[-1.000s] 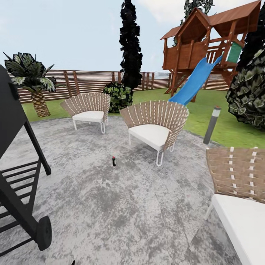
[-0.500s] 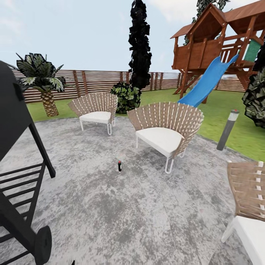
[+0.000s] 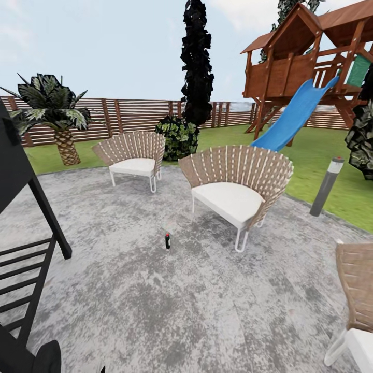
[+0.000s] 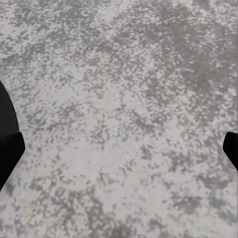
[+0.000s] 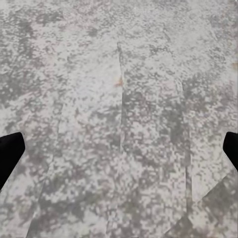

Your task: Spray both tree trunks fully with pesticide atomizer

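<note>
Mottled grey matt paving point(image 3: 171, 300); woven wicker chairs point(image 3: 239, 171), white cushions; slatted wooden fence point(image 3: 134, 116)

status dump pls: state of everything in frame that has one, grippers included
pesticide atomizer: upright on the grey paving, apart from the chairs, not held.
near chair: upright, seat bare.
far chair: upright, seat bare.
right-edge chair: upright, partly cut off.
garden light post: standing at the lawn edge.
left gripper: open, nothing between the fingers, over paving.
right gripper: open, nothing between the fingers, over paving.
</note>
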Motion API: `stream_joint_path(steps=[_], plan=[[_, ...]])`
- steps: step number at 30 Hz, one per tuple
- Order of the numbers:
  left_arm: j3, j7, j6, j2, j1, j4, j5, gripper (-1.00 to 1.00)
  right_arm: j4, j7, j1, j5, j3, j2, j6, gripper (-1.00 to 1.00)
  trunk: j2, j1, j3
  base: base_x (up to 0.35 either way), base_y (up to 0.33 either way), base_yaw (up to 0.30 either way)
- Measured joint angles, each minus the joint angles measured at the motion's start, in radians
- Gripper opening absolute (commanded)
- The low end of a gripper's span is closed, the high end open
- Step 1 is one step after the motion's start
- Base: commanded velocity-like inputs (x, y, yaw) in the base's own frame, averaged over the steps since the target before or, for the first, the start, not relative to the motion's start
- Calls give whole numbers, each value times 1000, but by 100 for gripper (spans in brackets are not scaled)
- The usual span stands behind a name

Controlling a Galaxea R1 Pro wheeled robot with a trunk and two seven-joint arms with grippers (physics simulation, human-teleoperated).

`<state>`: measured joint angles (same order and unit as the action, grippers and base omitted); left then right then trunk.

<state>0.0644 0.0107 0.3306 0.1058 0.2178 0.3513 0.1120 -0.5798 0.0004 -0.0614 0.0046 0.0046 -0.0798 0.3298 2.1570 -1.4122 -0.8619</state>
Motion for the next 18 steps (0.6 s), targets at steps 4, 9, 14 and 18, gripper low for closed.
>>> stream_joint_path(steps=[4,9,14,18], plan=[[0,0,0,0,0,0,0,100,0,0,0,0,0,0,0,100,0,0,0,249,0,0],[0,0,0,0,0,0,0,100,0,0,0,0,0,0,0,100,0,0,0,249,0,0],[0,0,0,0,0,0,0,100,0,-1,0,0,0,0,0,100,0,0,0,249,0,0],[0,0,0,0,0,0,0,100,0,-2,0,0,0,0,0,100,0,0,0,249,0,0]])
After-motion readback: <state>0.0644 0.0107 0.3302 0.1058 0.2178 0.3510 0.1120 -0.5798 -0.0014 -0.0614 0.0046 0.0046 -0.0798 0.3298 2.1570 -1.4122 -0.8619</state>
